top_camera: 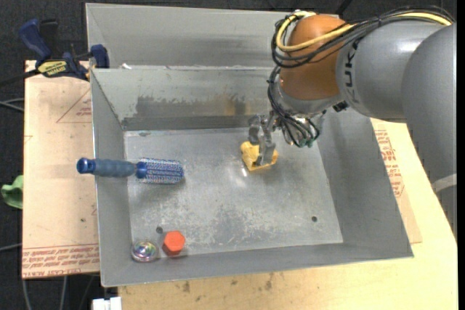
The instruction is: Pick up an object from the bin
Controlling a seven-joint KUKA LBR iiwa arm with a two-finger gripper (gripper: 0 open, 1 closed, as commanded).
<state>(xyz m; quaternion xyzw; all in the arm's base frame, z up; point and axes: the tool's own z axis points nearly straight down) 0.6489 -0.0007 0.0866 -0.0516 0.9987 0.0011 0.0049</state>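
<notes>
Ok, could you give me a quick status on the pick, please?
Gripper low over yellow piece, mid-bin. Blue brush far left, red cap and shiny ball in near corner, all well apart from it.

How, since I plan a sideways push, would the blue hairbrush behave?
The blue hairbrush looks stiff, its handle straight. Its round handle might roll, though the bristled head likely checks that. Probably light, being slim.

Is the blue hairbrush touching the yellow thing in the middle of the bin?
Apart. The camera view shows bare bin floor between the blue hairbrush and the yellow thing.
</notes>
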